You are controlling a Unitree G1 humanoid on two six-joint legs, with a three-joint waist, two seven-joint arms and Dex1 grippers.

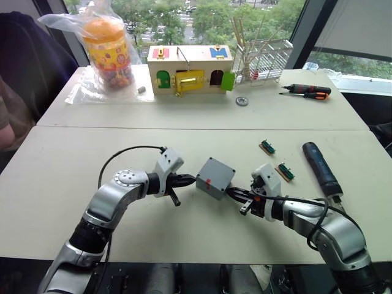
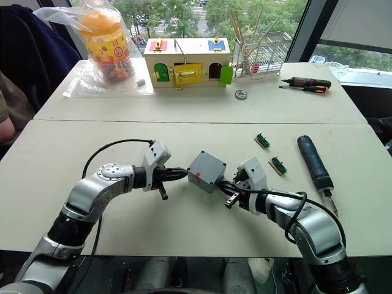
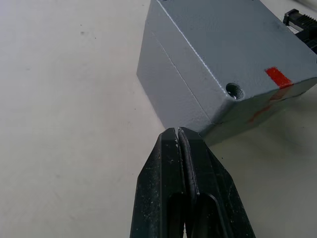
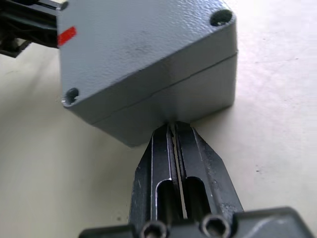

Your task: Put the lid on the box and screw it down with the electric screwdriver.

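Note:
The grey box (image 1: 210, 184) sits tilted in the middle of the near table, and the lid (image 4: 143, 49) lies on top of it. A thin seam runs between them, and a red mark sits at the middle of one edge. My left gripper (image 1: 191, 179) is shut, its tip pressing the box's left side near the seam. From the opposite side my right gripper (image 1: 231, 192), also shut, touches the box wall. Neither holds anything. The dark electric screwdriver (image 1: 321, 168) lies flat on the table to the right, apart from both grippers.
Two small green parts (image 1: 267, 146) (image 1: 285, 172) lie between the box and the electric screwdriver. On the far table are a wooden box with coloured doors (image 1: 190, 70), a bagged jar (image 1: 107, 52), a wire rack (image 1: 263, 61), a gear (image 1: 242, 101) and a hand screwdriver (image 1: 309, 92). A person's arm (image 1: 9, 122) shows at far left.

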